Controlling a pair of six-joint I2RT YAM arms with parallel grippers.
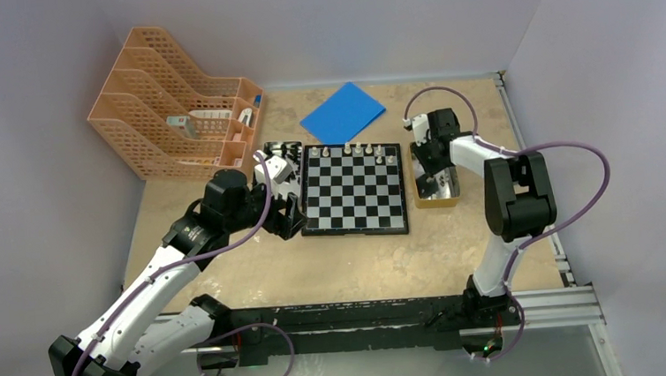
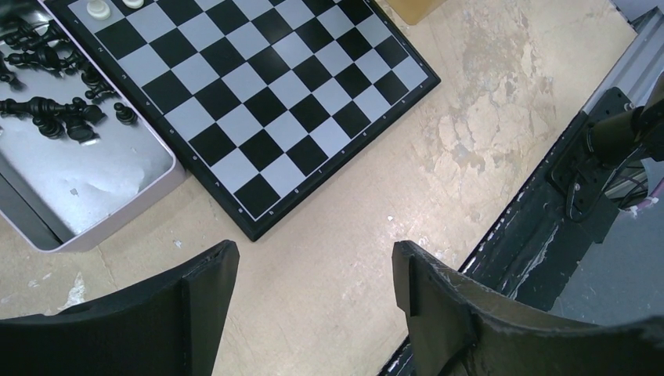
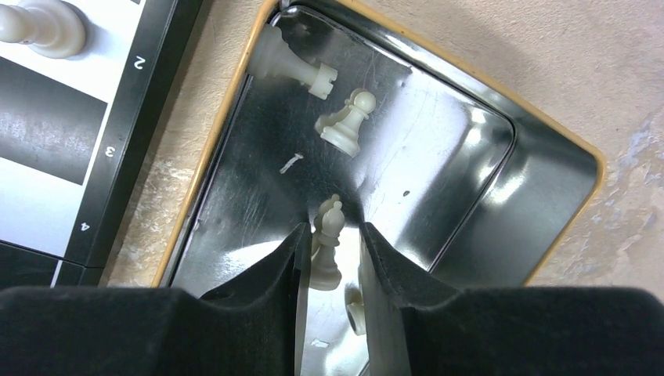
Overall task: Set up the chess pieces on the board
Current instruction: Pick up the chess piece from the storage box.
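The board [image 1: 353, 189] lies mid-table with several white chess pieces [image 1: 358, 151] on its far row. Black pieces [image 2: 55, 110] lie in a grey tray [image 2: 117, 188] left of the board [image 2: 258, 86]. My left gripper [image 2: 313, 262] hangs open and empty over bare table near the board's corner. My right gripper [image 3: 330, 235] is down in a yellow-rimmed tin [image 3: 485, 117], jaws narrowly apart around a white bishop [image 3: 327, 247]. The bishop touches the left finger, with a gap to the right one. A white pawn [image 3: 347, 121] and a rook [image 3: 294, 66] lie further in.
An orange file rack [image 1: 173, 111] stands at the back left and a blue sheet [image 1: 342, 112] lies behind the board. The tin [image 1: 437, 200] sits just right of the board. A metal rail [image 1: 541, 302] runs along the near edge. Walls close three sides.
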